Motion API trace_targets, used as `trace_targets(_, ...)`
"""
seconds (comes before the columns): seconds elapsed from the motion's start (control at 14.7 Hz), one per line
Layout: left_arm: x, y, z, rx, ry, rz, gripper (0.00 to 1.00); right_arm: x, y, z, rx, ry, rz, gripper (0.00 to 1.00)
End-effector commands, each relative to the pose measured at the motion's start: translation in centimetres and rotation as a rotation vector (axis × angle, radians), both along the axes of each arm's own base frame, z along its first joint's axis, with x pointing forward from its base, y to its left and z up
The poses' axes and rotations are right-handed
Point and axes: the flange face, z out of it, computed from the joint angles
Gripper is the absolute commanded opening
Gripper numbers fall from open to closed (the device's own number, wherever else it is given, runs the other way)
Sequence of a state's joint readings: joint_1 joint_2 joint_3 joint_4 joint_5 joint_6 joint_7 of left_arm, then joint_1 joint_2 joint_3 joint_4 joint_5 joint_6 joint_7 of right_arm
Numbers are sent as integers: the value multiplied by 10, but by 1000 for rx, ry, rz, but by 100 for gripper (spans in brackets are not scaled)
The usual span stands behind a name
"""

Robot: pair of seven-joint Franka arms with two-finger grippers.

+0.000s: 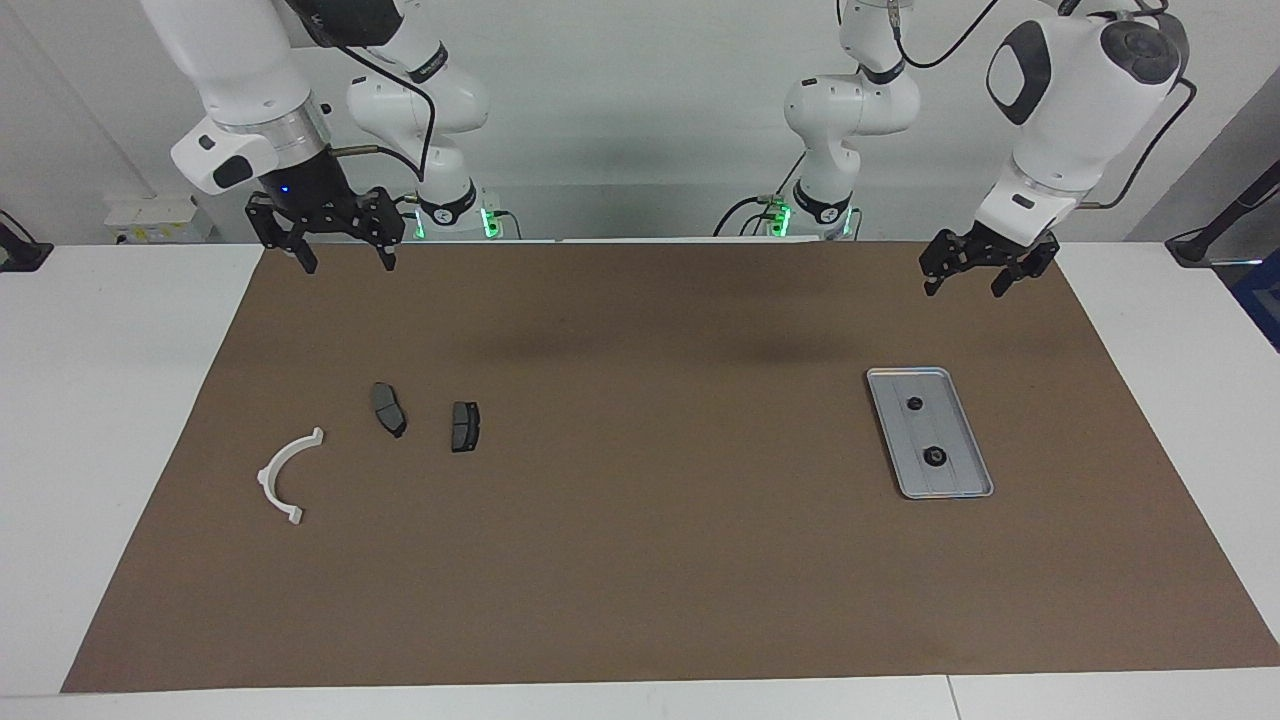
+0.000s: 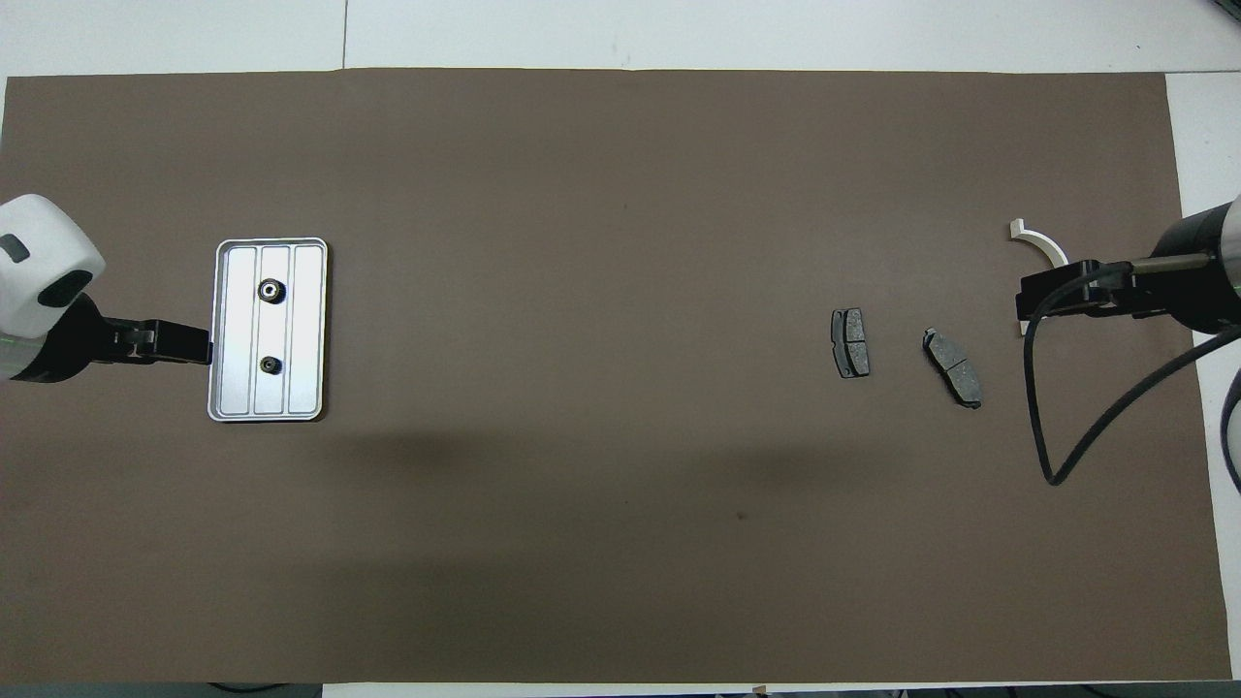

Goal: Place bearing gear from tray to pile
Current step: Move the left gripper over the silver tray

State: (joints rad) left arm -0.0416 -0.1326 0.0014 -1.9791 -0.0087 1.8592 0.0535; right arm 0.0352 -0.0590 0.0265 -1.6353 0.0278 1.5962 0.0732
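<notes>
Nearest the robots, both grippers hang in the air over the brown mat's [image 1: 640,560] edge, fingers spread apart and holding nothing: the left gripper [image 1: 965,277] at its own end of the table, the right gripper [image 1: 345,260] at the other. Farther out, toward the left arm's end, lies the silver tray [image 1: 958,485]. It holds two small dark round parts, the nearer part [image 1: 913,404] and the larger bearing gear [image 1: 935,458]. Toward the right arm's end sits the pile: two dark brake pads [image 1: 388,408] and, farthest, a white curved bracket [image 1: 285,475].
</notes>
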Motion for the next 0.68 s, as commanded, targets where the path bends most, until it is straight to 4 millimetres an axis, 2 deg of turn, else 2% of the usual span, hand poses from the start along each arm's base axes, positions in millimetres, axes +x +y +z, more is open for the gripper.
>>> trace_targets(0.0,-6,11,-54,11,-8,-24,100,-5,-3,3,15,3,26,100)
trace_targets(0.2,14,14,-99,10,-17,-18,100,-5,-3,3,15,3,27,100)
trace_targets(0.34,17,18,-116,10,-50,-11,100,-5,-3,3,15,2,33,100)
trace_targets(0.41,16,29,-122,12,-63,7,100,-5,-2,3,15,2,35,100)
trace_targets(0.61,19,32,-141,13,-37,-9,100,-5,-2,3,15,1,36,100)
